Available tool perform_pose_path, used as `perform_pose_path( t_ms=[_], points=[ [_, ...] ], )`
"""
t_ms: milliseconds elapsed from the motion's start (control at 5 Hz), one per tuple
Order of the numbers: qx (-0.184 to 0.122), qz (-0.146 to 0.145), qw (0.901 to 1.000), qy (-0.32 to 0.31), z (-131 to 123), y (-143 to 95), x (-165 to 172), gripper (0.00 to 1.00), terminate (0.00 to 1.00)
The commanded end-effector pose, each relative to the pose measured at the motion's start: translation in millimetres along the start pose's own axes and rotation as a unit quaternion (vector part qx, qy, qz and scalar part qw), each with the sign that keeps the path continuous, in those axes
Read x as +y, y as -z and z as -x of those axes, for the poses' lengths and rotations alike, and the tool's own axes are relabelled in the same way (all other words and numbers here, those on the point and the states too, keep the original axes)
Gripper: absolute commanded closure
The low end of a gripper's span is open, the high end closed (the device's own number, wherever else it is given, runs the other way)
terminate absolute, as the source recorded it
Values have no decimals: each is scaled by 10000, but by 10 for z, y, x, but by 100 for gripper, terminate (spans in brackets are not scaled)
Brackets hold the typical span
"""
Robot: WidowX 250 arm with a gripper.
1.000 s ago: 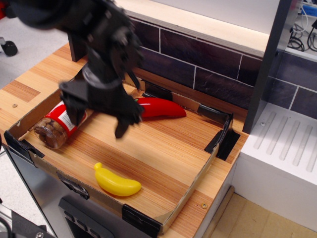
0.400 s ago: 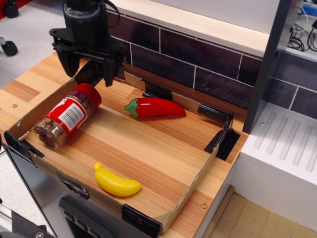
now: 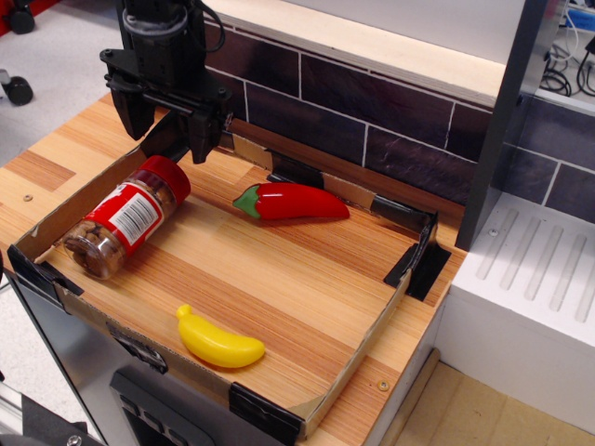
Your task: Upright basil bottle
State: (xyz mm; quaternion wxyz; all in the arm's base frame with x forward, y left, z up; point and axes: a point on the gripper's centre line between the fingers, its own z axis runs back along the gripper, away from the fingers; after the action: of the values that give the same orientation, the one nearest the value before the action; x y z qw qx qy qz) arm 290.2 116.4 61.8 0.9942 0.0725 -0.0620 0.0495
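Observation:
The basil bottle (image 3: 123,219) lies on its side at the left of the cardboard tray (image 3: 358,348). It is a clear jar with a red cap, a red-and-white label and brownish contents. The cap points to the back right. My black gripper (image 3: 167,141) hangs above and behind the cap, open and empty, with its two fingers pointing down and apart from the bottle.
A red toy chilli pepper (image 3: 296,202) lies in the tray's middle back. A yellow toy banana (image 3: 218,341) lies near the front edge. A dark tiled wall (image 3: 372,116) runs behind the tray, and a white ribbed counter (image 3: 535,279) is at the right.
One second ago the gripper was low over the tray beside the bottle, blurred. It has risen and moved back left, and now hangs behind the bottle's cap. The bottle lies much the same.

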Motion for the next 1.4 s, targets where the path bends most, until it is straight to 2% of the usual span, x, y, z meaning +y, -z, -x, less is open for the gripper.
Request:
perform_pose_path(
  t_ms=[0, 400, 1000, 1200],
  points=[
    [-350, -325, 9987, 150, -45, 155, 39, 0, 0],
    [-257, -458, 9982, 286, -12, 366, 17, 0, 0],
    [-183, -518, 9982, 240, -45, 476, 9, 0, 0],
    [-196, -472, 9986, 160, -54, 433, 38, 100, 0]
  ],
)
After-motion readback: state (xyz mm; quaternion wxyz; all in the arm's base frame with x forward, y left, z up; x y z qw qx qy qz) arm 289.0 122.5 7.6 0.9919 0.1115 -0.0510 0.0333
